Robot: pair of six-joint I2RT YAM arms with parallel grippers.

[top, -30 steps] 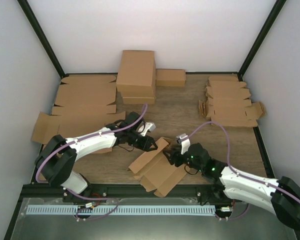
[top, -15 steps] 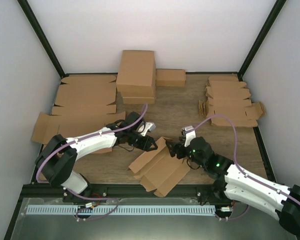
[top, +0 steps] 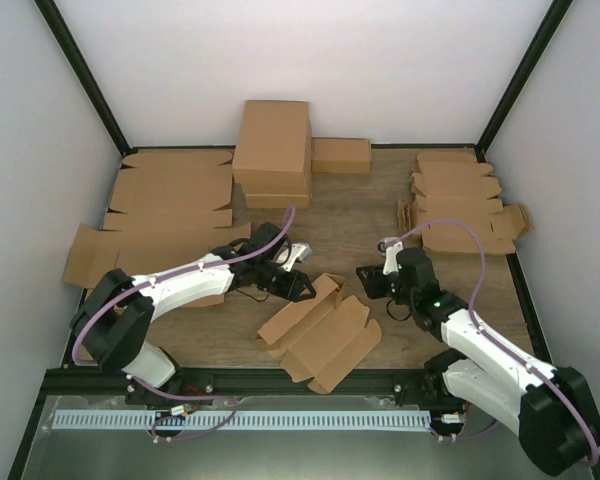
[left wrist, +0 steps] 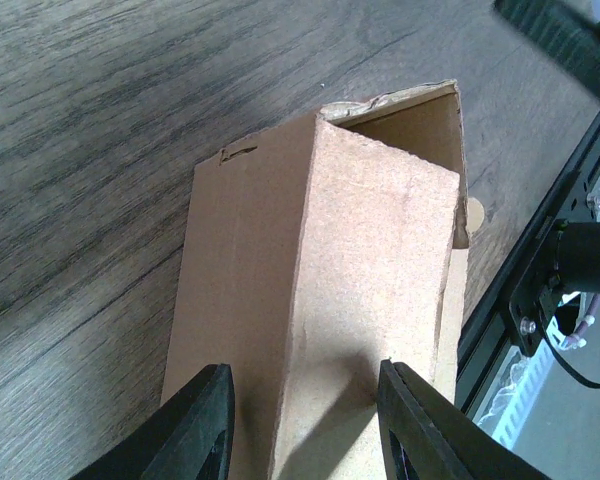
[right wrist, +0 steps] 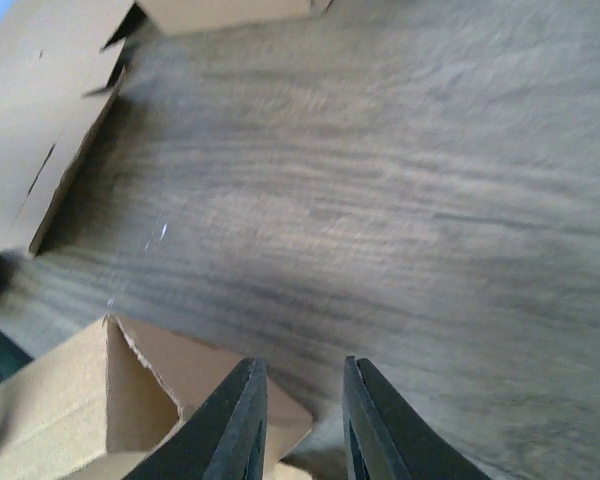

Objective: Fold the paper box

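We find the paper box (top: 320, 335) lying on the desk (top: 350, 215) near its front edge, about midway between the 2 arms. It is only partly formed: most of the blank lies flat and spread out, while 1 strip along its far-left side stands up from the wood. Its long axis runs on a diagonal, from the near-left to the far-right, and the far-right end points into the space between the 2 claws.

The left claw (top: 302, 288) sits at that far-right end of the raised strip. In the left wrist view its 2 fingers (left wrist: 208, 420) are just over a folded, upright section of cardboard, about half spread, and are not yet touching it. The open end of the fold points away from the claw.

The right claw (right wrist: 302, 370) hangs over bare wood just beyond the box's far-right corner. From above we see it near the cardboard but apart from it. Its fingers leave only a narrow gap, through which the wood shows, and it holds nothing.

A stack of flat blanks (top: 460, 205) lies at the far right, well apart from the box.
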